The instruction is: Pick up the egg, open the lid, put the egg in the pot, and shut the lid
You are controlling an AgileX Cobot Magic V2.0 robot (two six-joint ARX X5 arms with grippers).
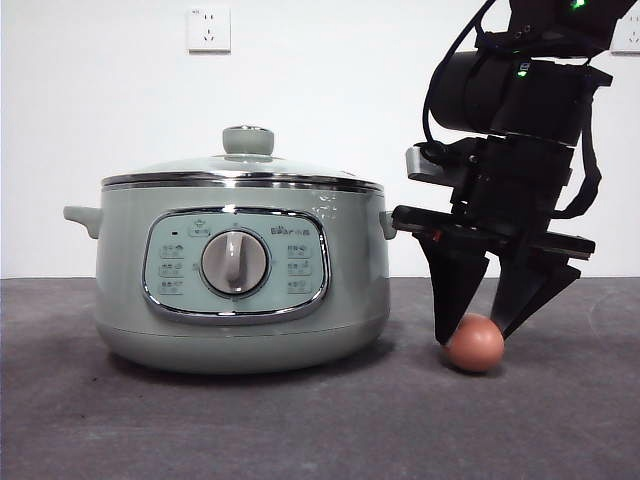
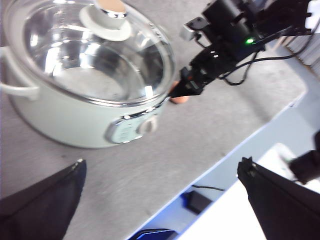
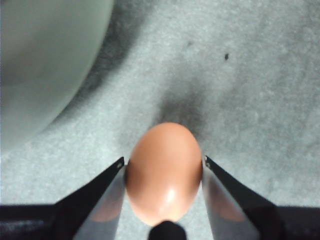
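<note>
The brown-orange egg (image 1: 475, 343) (image 3: 164, 172) lies on the grey table just right of the sage-green pot (image 1: 240, 290) (image 2: 75, 125). My right gripper (image 1: 478, 335) (image 3: 164, 162) comes down from above, and its two black jaws press the egg's sides while the egg rests on the table. The glass lid (image 1: 240, 168) (image 2: 95, 55) sits closed on the pot with its green knob (image 1: 247, 140) up. My left gripper (image 2: 162, 165) hangs high above the table's front edge, open and empty. From there the egg (image 2: 179, 98) peeks out beside the right gripper (image 2: 187, 87).
The pot's curved wall (image 3: 40, 65) stands close beside the right gripper. A white wall socket (image 1: 208, 28) is on the back wall. The table's front edge (image 2: 235, 150) runs near the left gripper, with floor and cables beyond it.
</note>
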